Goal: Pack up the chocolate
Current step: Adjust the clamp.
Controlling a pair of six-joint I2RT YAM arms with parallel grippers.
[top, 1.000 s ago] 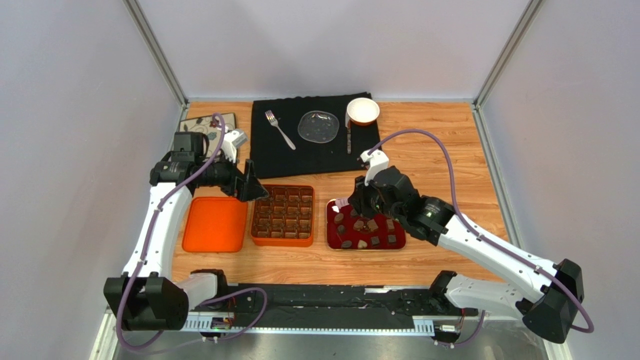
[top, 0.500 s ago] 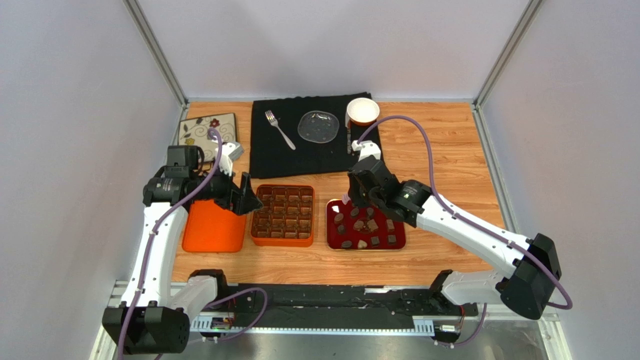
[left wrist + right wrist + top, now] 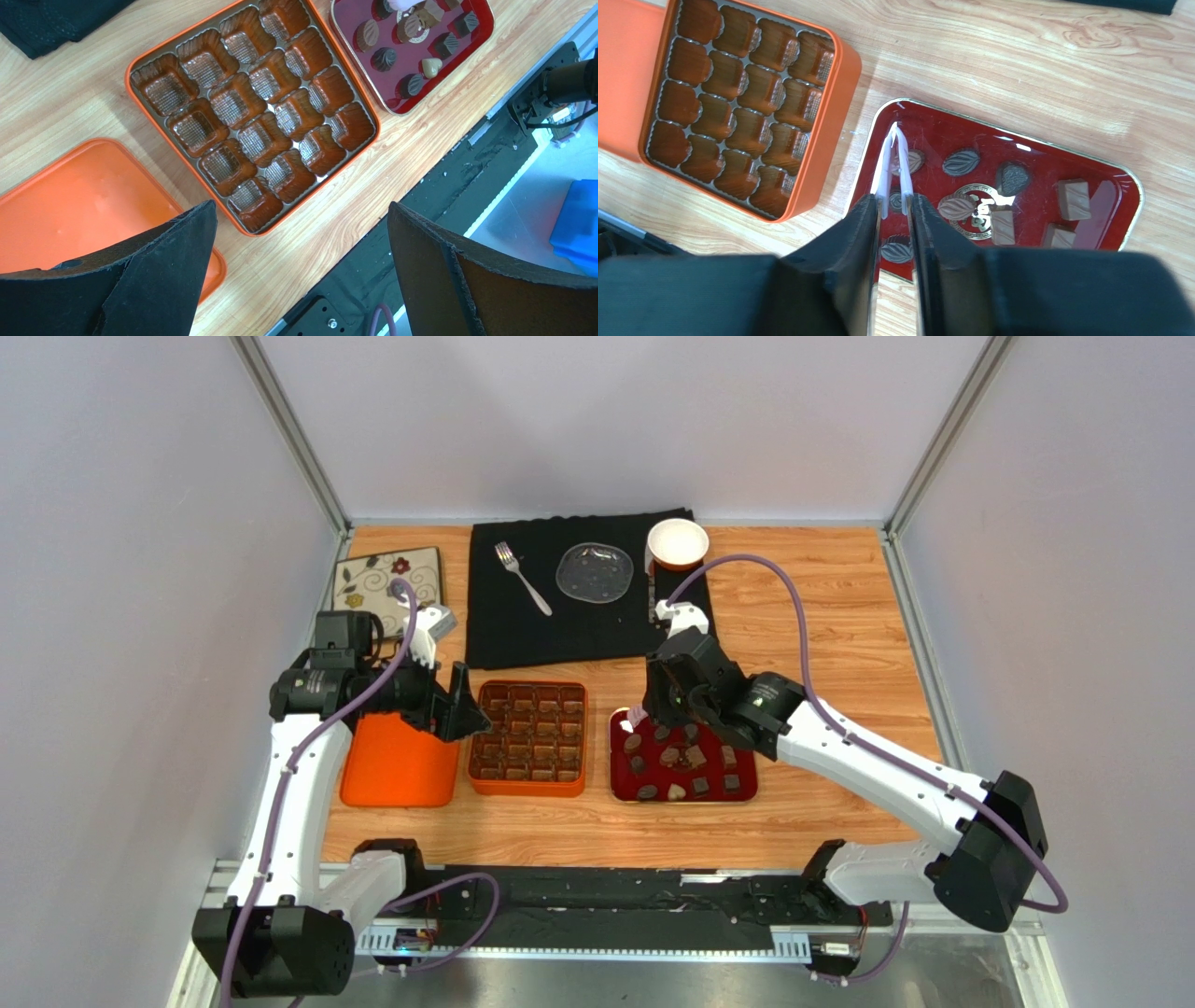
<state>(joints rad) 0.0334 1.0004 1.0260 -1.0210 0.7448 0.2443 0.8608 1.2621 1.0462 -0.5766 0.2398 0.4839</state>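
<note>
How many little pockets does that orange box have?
16 pockets, in four rows of four filling the orange box. All sit empty; none is hidden in the left wrist view.

Up top, the right arm (image 3: 842,756) is covering the far right corner of the red tray (image 3: 619,773). The left wrist cam is cropping that tray at its top edge. The right pincer (image 3: 896,206) is hiding the back end of the tweezers (image 3: 884,168) and half-covering one chocolate (image 3: 898,250).

Lid (image 3: 400,756) lies at the left, the box (image 3: 528,787) just right of it, then the tray (image 3: 687,798) holding the chocolates (image 3: 671,756). Behind them, the cloth (image 3: 617,623) carries fork (image 3: 522,577), plate (image 3: 592,570) and cup (image 3: 678,545), left to right.
</note>
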